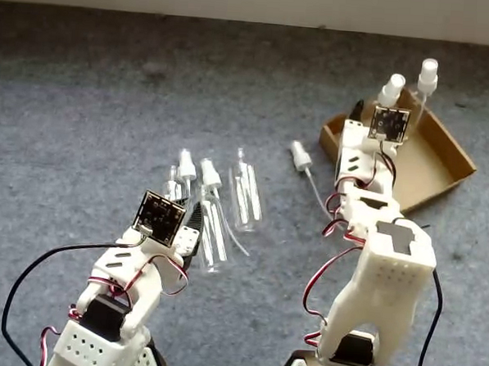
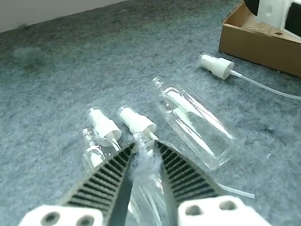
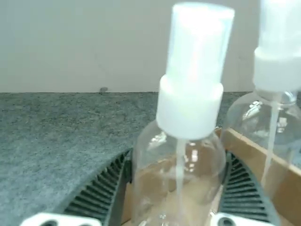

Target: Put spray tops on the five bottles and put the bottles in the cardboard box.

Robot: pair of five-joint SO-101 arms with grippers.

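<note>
Upright bottle [image 3: 188,117]: clear, spray top fitted, dip tube visible down the inside. It stands vertical at the far corner of the cardboard box [image 1: 434,160]. Its base is hidden, so I cannot tell whether it rests on the box floor.
My right claw [image 3: 178,157]: opening around the upright bottle's body, one ribbed finger [image 3: 110,188] to each side.
Neighbour bottle [image 3: 277,108]: also capped and upright, just beside the first one, in the same box.
Cardboard box: shallow and open-topped, on the grey carpet [image 1: 109,102] ahead of my right arm.
Loose spray top [image 2: 216,66]: lies on the carpet near the box's nearest corner, with its thin tube trailing away.
Uncapped bottle [image 2: 197,122]: lies on its side, neck bare, between the loose top and my left claw.
Second uncapped bottle [image 2: 138,125]: on its side on the carpet, spray top off.
My left claw [image 2: 144,146]: closed, the fingers above the second uncapped bottle just behind its neck.
Outer uncapped bottle [image 2: 101,125]: on its side, just beside the one under my left claw and roughly parallel to it, untouched by the claw.
</note>
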